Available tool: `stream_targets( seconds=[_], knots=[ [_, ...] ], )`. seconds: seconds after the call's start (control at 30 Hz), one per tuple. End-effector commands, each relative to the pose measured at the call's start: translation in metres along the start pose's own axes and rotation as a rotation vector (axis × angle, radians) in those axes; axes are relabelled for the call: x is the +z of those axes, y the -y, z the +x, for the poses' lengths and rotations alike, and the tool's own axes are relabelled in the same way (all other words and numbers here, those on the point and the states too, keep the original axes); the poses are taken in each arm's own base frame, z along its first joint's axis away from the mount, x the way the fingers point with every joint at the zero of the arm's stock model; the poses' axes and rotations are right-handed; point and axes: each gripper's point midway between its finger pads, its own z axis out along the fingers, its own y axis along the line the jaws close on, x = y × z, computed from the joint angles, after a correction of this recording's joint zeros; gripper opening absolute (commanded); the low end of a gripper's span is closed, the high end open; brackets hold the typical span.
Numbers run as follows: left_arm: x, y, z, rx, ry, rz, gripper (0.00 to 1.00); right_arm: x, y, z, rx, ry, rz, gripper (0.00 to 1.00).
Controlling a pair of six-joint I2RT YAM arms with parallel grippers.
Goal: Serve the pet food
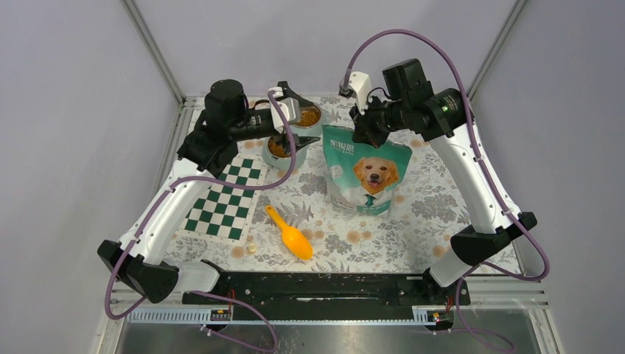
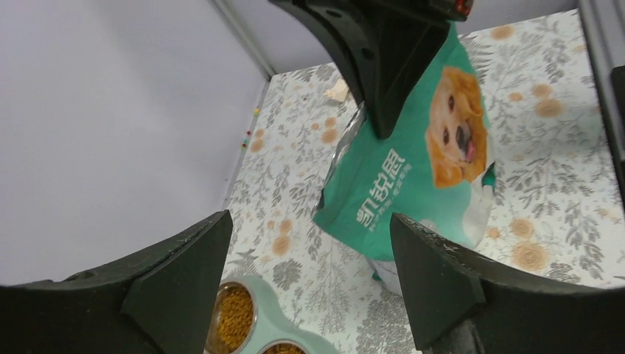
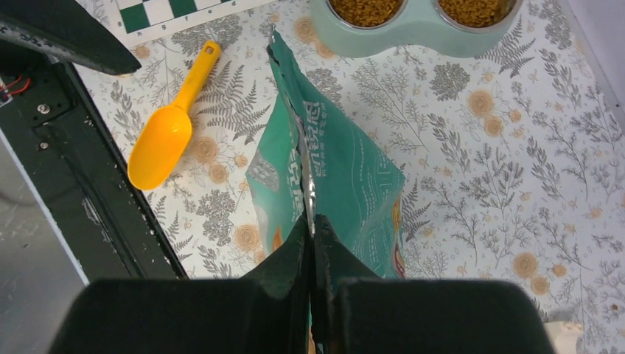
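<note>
**Floral table, pouch pinched at its top edge**

Grey walls close in a table (image 1: 442, 199) covered with a cloth of grey ferns and tan flowers. Near the middle stands the pouch (image 1: 366, 177), teal above and white below. It is printed with a golden dog and a row of bold white Chinese characters across its upper part. A finer line of print under them is too small for me to read.

My right arm climbs from its base at 4 o'clock, bends at the elbow by the table's 3 o'clock edge and reaches in toward the centre. Its wrist points down over the pouch. My right tool (image 3: 311, 228) is closed tight on the pouch's top seam, fingers pressed together with the foil between them. I cannot tell whether the pouch's base rests on the cloth.

My left arm runs up the 9 o'clock side and turns inward at the wrist. My left tool (image 2: 308, 221) is spread wide and holds nothing. It hangs over the mint-green double bowl (image 3: 398, 40), at 11 o'clock from the pouch.

Both cups of the bowl hold pet food (image 1: 308, 116), orange-brown pellets. An orange scoop (image 1: 291, 234) lies on the cloth at 7 o'clock from the pouch. A green-and-white chequered mat (image 1: 225, 199) lies at 9 o'clock.
</note>
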Motion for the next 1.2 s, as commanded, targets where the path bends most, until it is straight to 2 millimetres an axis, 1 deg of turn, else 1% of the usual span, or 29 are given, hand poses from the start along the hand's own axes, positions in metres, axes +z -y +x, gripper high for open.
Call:
stream_targets(
  seconds=[0.0,0.13,0.2,0.3,0.43,0.57,0.67,0.77,0.9,0.93,1.07,1.17],
  knots=[
    [0.008,0.018,-0.019,-0.015,0.095,0.096,0.80,-0.054,-0.026,-0.080,-0.189,0.350,-0.044,0.00],
    [0.024,0.030,-0.017,-0.040,0.105,0.153,0.80,-0.047,-0.027,-0.071,-0.230,0.326,-0.057,0.00],
    [0.032,0.032,-0.015,-0.050,0.105,0.172,0.78,-0.043,-0.023,-0.062,-0.241,0.296,-0.040,0.03],
    [0.042,0.030,-0.011,-0.061,0.101,0.186,0.75,-0.039,-0.015,-0.043,-0.246,0.220,0.003,0.10],
    [0.051,0.024,-0.006,-0.049,0.093,0.197,0.72,-0.039,-0.004,-0.015,-0.225,0.098,0.063,0.22],
    [0.059,0.020,0.002,-0.046,0.065,0.207,0.72,-0.041,0.001,0.002,-0.208,0.023,0.089,0.27],
    [0.063,0.018,0.006,-0.041,0.048,0.216,0.72,-0.042,-0.001,0.011,-0.200,-0.008,0.075,0.28],
    [0.066,0.015,0.008,-0.041,0.041,0.222,0.68,-0.040,0.000,0.017,-0.190,-0.034,0.069,0.29],
    [0.068,0.018,0.013,-0.048,0.025,0.256,0.55,-0.036,0.004,0.022,-0.181,-0.057,0.072,0.29],
    [0.069,0.020,0.018,-0.051,0.012,0.267,0.52,-0.035,0.005,0.023,-0.178,-0.063,0.073,0.29],
    [0.069,0.026,0.032,-0.063,-0.040,0.292,0.47,-0.030,0.007,0.028,-0.172,-0.081,0.067,0.26],
    [0.069,0.025,0.038,-0.058,-0.064,0.287,0.39,-0.027,0.011,0.029,-0.168,-0.090,0.070,0.25]
  ],
)
